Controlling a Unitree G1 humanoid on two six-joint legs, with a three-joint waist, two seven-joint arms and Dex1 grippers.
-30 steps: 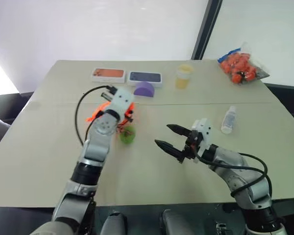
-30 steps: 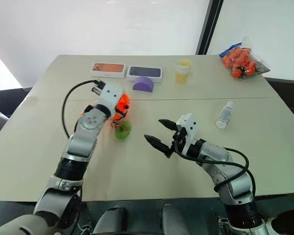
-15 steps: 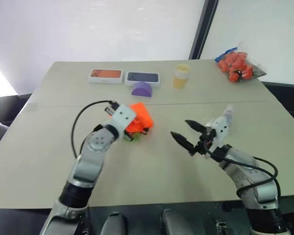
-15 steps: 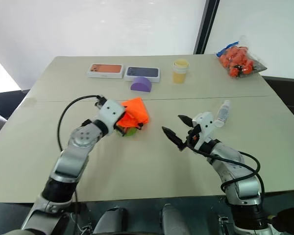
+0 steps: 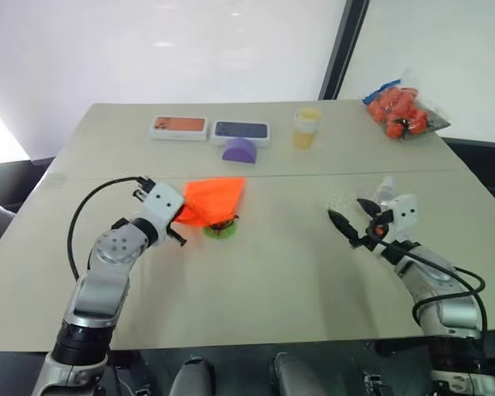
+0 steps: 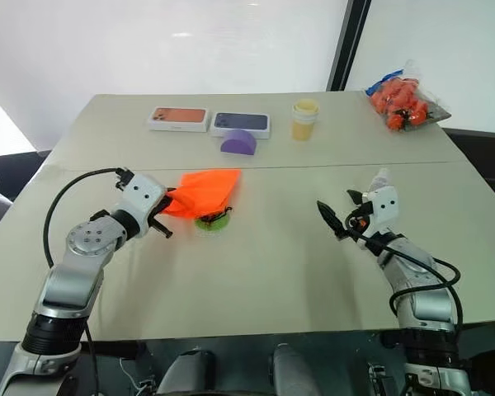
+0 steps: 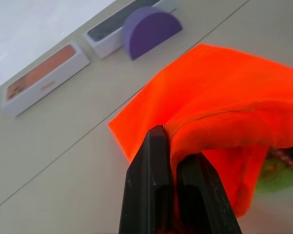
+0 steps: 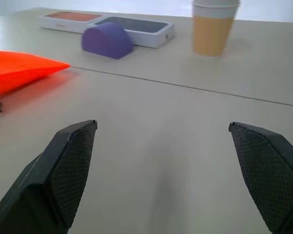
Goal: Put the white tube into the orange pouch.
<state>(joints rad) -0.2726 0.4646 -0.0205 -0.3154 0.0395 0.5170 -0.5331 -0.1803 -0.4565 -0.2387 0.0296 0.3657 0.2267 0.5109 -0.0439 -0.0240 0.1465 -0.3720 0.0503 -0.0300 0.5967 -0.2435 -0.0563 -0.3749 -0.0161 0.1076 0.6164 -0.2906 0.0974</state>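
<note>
My left gripper [image 5: 178, 218] is shut on one edge of the orange pouch [image 5: 213, 198], which fans out to the right, just over the table [image 5: 264, 272]. In the left wrist view the black fingers [image 7: 149, 175] pinch the fabric of the pouch [image 7: 219, 92]. A round green thing [image 5: 220, 230] lies under the pouch. The white tube [image 6: 382, 176] lies on the right side of the table, partly hidden behind my right wrist. Just left of it, my right gripper [image 5: 345, 208] is open and holds nothing; its fingers [image 8: 63, 165] stand wide apart.
At the back of the table lie an orange-faced box [image 5: 180, 126], a dark-faced box [image 5: 243, 130], a purple half-disc [image 5: 241, 149] and a pale yellow cup [image 5: 308, 128]. A clear bag of orange items [image 5: 403, 111] sits at the far right corner.
My left gripper has pulled the pouch left and toward me, spreading it out flat. My right gripper, still open, has swung right to beside the tube.
</note>
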